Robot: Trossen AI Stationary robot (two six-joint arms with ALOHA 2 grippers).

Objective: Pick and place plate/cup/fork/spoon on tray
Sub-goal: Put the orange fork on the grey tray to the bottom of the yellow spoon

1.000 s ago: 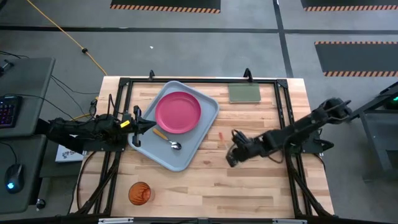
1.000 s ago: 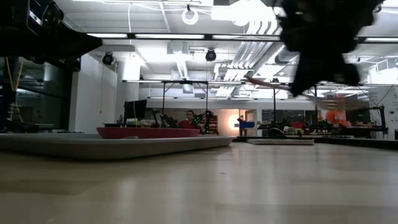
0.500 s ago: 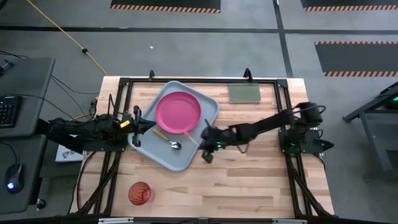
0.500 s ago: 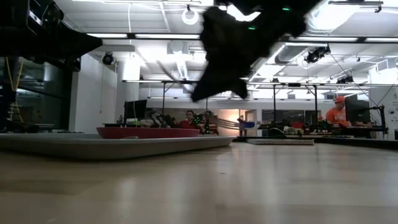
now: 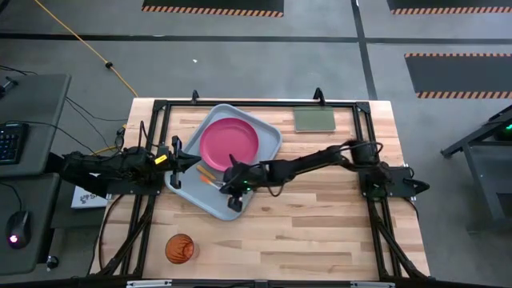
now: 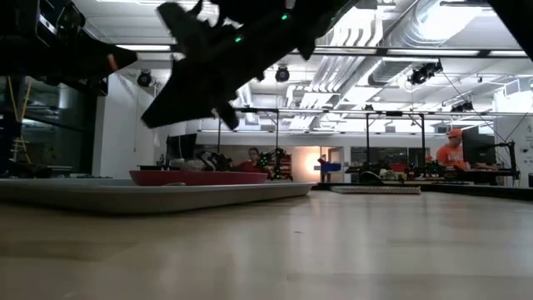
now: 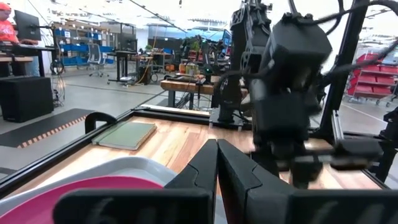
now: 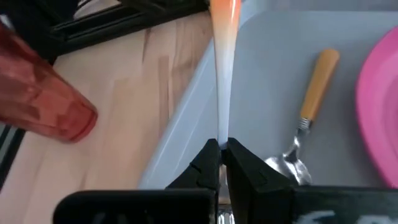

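My right gripper (image 5: pixel 226 186) reaches over the grey-blue tray (image 5: pixel 210 201) from the table's right and is shut on the fork (image 8: pixel 222 74). The fork sticks out ahead of the fingers, above the tray's near-left rim. The pink plate (image 5: pixel 230 144) lies flat in the tray's far half. The spoon (image 8: pixel 305 124) lies on the tray floor beside the plate. Its bowl is hidden under my gripper in the high view. The orange-red cup (image 5: pixel 179 249) stands on the table by the near edge. My left gripper (image 5: pixel 192 162) waits, shut, at the tray's left rim. My right gripper pinches the fork's pale end (image 8: pixel 221 134) between its two fingers, and the orange handle (image 8: pixel 224 15) is the free end. The fingers slant down from the table's right and lie along the fork. The fork points on toward the table's left.
A flat green pad (image 5: pixel 314 120) lies at the table's far right. A black frame (image 5: pixel 364 144) runs around the tabletop. Bare wood lies between the tray and the cup and across the table's near right. People stand in the room behind the table.
My right gripper has swept from the table's right of centre toward its left edge, carrying the fork, and now hangs over the tray. It has rolled about its own axis and stayed shut.
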